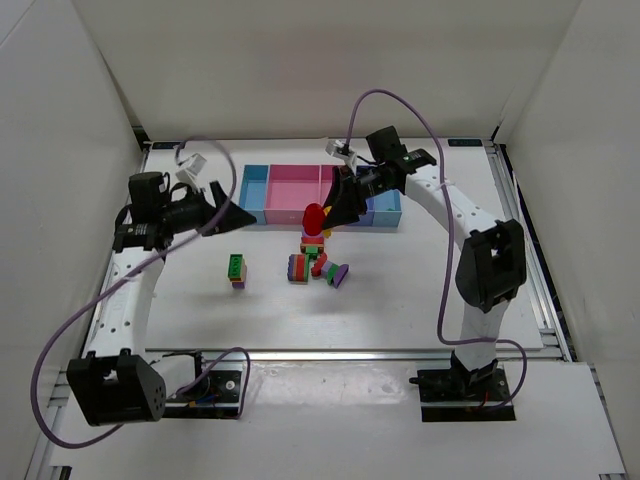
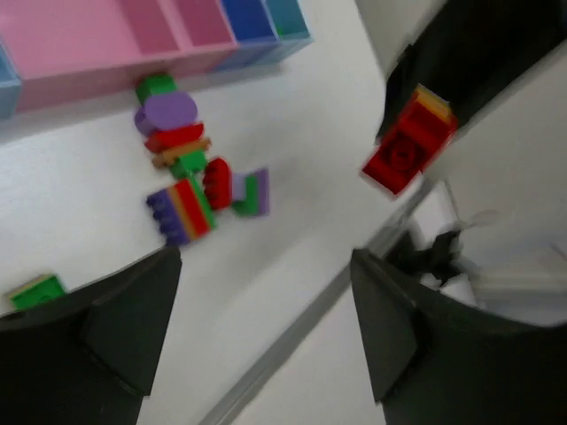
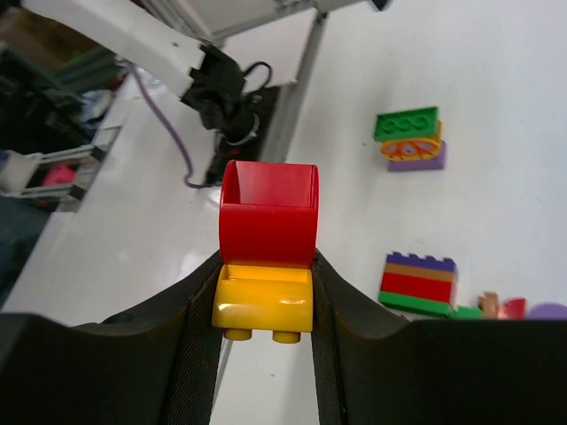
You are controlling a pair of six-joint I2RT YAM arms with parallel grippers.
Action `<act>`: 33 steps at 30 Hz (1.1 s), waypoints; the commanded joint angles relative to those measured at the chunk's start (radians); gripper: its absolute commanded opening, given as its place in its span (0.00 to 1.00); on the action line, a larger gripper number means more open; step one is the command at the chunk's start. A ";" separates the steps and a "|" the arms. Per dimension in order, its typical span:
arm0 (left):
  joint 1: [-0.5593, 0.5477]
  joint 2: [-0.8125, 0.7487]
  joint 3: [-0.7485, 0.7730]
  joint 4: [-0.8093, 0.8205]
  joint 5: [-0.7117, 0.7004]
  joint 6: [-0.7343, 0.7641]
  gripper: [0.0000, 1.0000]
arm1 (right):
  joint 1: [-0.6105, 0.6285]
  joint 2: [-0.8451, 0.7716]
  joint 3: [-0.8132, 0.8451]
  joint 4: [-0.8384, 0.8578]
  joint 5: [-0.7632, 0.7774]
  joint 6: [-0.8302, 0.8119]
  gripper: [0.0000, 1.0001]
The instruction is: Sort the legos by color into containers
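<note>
Fingers [image 2: 124,319] of the left gripper [image 2: 266,328] stand wide, holding nothing, over the tabletop [image 1: 400,300]. Next, a green-topped stack [image 1: 236,270], then the pile [image 1: 318,262] just before the tray [image 1: 290,190]. Above it the right gripper [image 3: 266,266] clamps a red-on-yellow pair [image 3: 267,239] (two colours, so split first). Likely best: pull straight apart, left gripper taking the red; the pile below crowds any set-down.

The left arm [image 1: 125,300] bends inward, the left gripper [image 2: 266,270] aloft with its jaws spread wide and bare. The right arm [image 1: 455,210] arches inward too, the right gripper [image 3: 266,266] clamped on a red-and-yellow brick [image 3: 267,212]
</note>
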 commanded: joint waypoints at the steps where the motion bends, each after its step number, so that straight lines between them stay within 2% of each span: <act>1: 0.009 0.034 0.007 0.128 0.300 0.098 0.86 | 0.015 0.044 0.057 -0.009 -0.170 -0.012 0.00; 2: 0.007 0.065 0.007 0.159 0.393 0.067 0.86 | 0.024 0.050 0.069 -0.010 -0.182 -0.009 0.00; 5: 0.006 0.133 0.003 0.306 0.544 -0.072 0.85 | 0.043 0.073 0.112 -0.009 -0.225 -0.010 0.00; 6: 0.003 0.151 0.000 0.361 0.572 -0.099 0.85 | 0.049 0.090 0.118 -0.009 -0.248 -0.016 0.00; 9: -0.005 0.185 0.017 0.374 0.621 -0.095 0.86 | 0.067 0.113 0.152 -0.004 -0.261 -0.006 0.00; 22: -0.066 0.182 0.051 0.362 0.524 -0.026 0.83 | 0.099 0.211 0.210 0.292 -0.279 0.361 0.00; 27: -0.132 0.188 0.079 0.279 0.468 0.062 0.82 | 0.101 0.231 0.232 0.356 -0.275 0.444 0.00; 33: -0.149 0.203 0.088 0.273 0.423 0.076 0.82 | 0.118 0.237 0.244 0.399 -0.268 0.476 0.00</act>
